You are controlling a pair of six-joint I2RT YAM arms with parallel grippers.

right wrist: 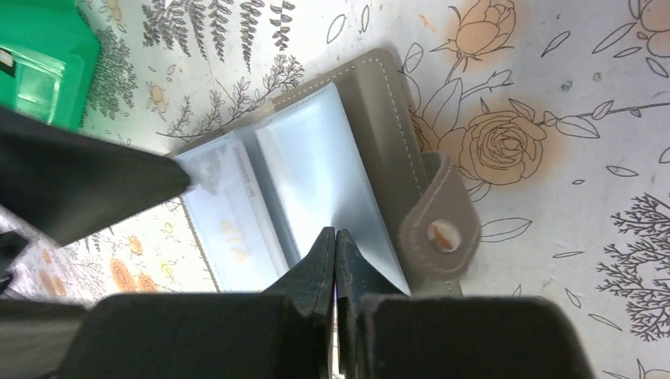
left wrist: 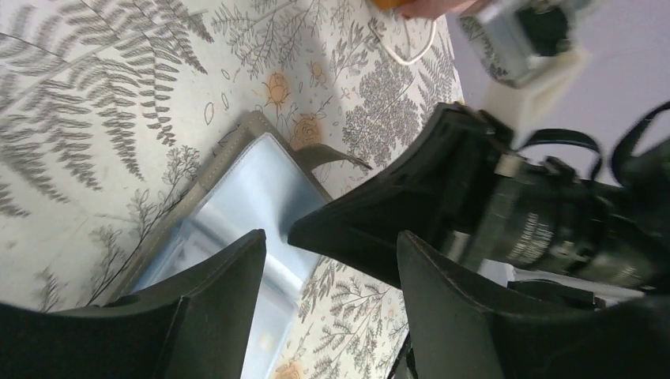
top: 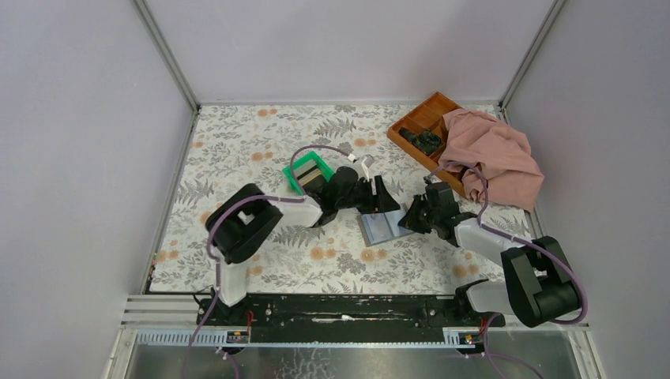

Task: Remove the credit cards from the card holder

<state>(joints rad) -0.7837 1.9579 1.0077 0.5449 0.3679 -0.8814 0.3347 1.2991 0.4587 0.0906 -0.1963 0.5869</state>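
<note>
The card holder point(top: 381, 229) lies open on the floral table, clear sleeves up, with a snap tab point(right wrist: 439, 230) on its side. A whitish card point(right wrist: 229, 229) shows inside the left sleeve. My right gripper point(right wrist: 335, 234) is shut, its tips pressed on the right sleeve; in the top view it point(top: 407, 219) is at the holder's right edge. My left gripper point(left wrist: 330, 241) is open and empty, low over the holder point(left wrist: 237, 197); one finger's tip point(right wrist: 178, 178) hovers above the left sleeve. Some cards point(top: 314, 172) lie in the green bin point(top: 294, 181).
An orange-brown compartment tray point(top: 419, 118) with dark items stands at the back right, half covered by a pink cloth point(top: 494, 154). The green bin sits just behind the left arm. Grey walls enclose the table on three sides.
</note>
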